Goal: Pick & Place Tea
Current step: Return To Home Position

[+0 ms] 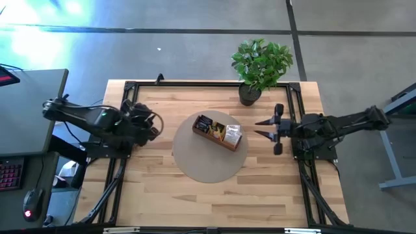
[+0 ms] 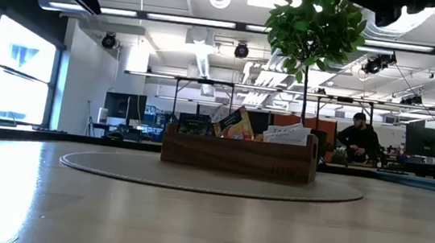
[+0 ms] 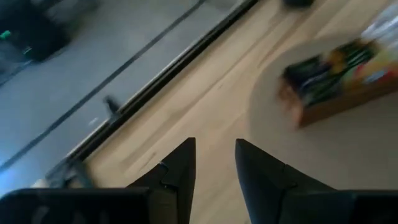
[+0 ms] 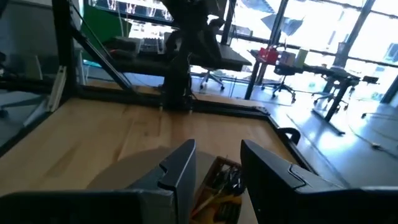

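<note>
The tea sachets (image 1: pixel 219 130) stand upright in a brown wooden tray (image 1: pixel 209 136) on a round grey mat (image 1: pixel 201 162) at mid-table: dark ones at the tray's left end, yellow in the middle, white at the right. In the low view the sachets (image 2: pixel 237 124) stick up above the tray wall (image 2: pixel 238 156). My left gripper (image 1: pixel 153 123) hovers open left of the mat; its wrist view shows the tray (image 3: pixel 336 102) ahead of the gripper (image 3: pixel 215 152). My right gripper (image 1: pixel 263 128) is open just right of the tray, pointing toward the sachets (image 4: pixel 224 183).
A potted green plant (image 1: pixel 260 65) stands at the far edge, behind the tray's right end. A black frame runs along the table's sides and far edge (image 1: pixel 195 83). Bare wood lies toward the near edge (image 1: pixel 208 201). A person (image 2: pixel 359 136) sits in the room beyond.
</note>
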Robot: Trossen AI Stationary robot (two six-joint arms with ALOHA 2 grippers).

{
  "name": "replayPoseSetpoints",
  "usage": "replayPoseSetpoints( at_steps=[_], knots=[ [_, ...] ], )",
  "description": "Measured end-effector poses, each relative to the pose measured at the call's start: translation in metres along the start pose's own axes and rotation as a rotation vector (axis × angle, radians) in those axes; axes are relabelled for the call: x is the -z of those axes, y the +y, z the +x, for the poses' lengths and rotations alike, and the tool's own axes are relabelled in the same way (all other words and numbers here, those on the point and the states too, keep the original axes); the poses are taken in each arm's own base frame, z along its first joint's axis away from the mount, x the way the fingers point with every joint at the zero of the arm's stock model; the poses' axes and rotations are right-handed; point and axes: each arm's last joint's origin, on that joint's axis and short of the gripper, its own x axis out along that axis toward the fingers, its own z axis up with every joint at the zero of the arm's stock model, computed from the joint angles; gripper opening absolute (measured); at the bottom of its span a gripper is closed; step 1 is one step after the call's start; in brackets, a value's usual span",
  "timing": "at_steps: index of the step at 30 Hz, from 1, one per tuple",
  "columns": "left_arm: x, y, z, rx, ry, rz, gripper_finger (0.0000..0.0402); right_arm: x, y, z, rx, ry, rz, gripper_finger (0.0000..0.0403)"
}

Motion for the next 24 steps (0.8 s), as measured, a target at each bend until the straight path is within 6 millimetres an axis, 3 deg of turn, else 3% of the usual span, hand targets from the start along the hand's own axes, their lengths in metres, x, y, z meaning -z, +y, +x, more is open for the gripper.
replayPoseSetpoints(
  at_steps=[12, 17, 24],
  knots=[
    [0.053, 0.005, 0.006, 0.293, -0.264, -0.078, 0.0110, 0.015, -0.005, -0.033, -0.095, -0.097, 0.047, 0.0124],
    [0.059, 0.009, 0.009, 0.363, -0.378, -0.082, 0.0110, 0.021, -0.009, -0.048, -0.100, -0.160, 0.038, 0.0124],
    [0.069, -0.013, 0.016, 0.661, -0.594, 0.037, 0.0111, 0.040, -0.007, -0.052, -0.097, -0.262, 0.037, 0.0124]
  ],
)
